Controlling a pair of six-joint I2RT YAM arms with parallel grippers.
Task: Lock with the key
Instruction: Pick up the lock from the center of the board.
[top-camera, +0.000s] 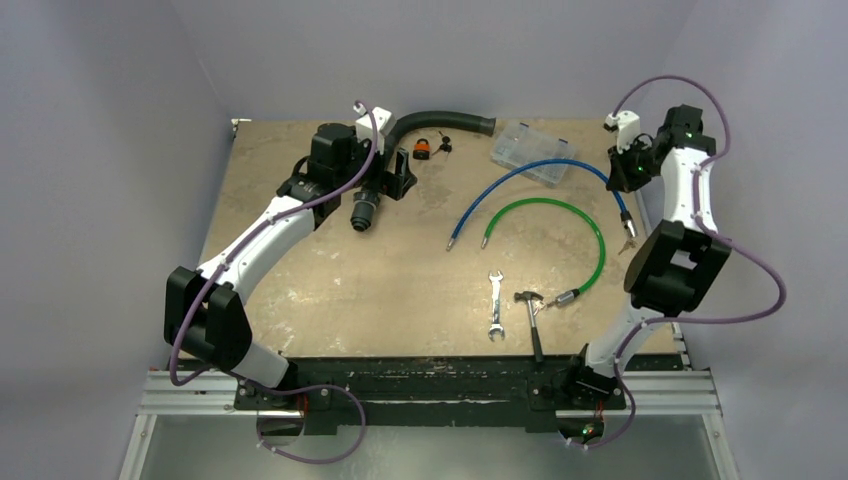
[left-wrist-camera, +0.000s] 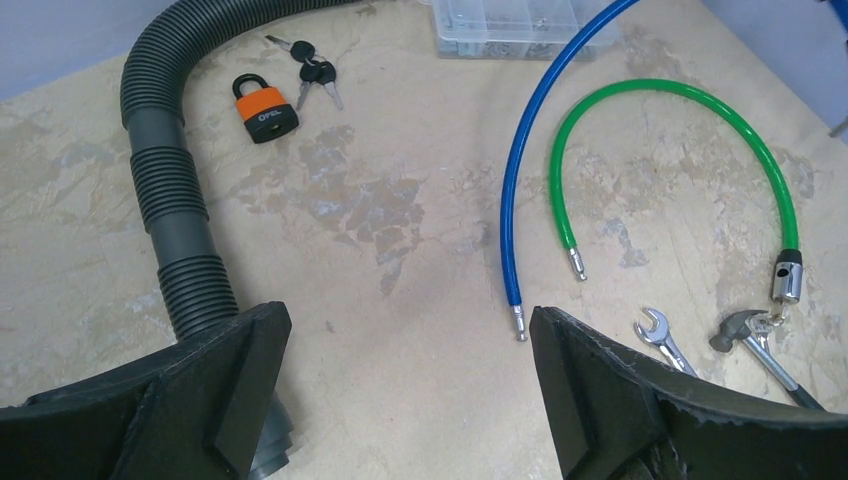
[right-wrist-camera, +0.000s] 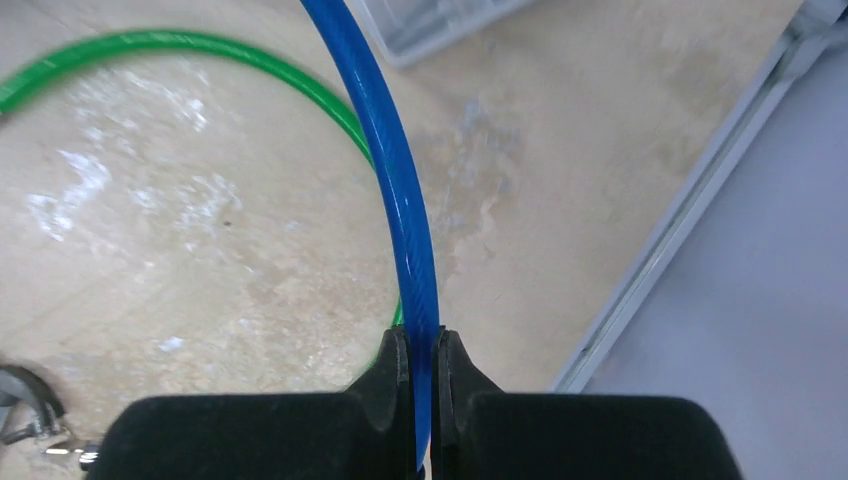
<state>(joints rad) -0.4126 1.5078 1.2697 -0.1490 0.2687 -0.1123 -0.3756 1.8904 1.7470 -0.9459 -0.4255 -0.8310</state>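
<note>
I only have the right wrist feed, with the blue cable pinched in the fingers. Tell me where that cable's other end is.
Observer: The blue cable arcs left, and its free metal tip lies on the table, mid-table.
Operator: Locate the padlock.
Observer: The orange padlock lies at the far side, beside the black corrugated hose.
Operator: Report the keys.
Observer: The keys lie on the table next to the padlock.
Operator: Give me the left gripper.
Observer: The left gripper is open and empty, near the hose.
</note>
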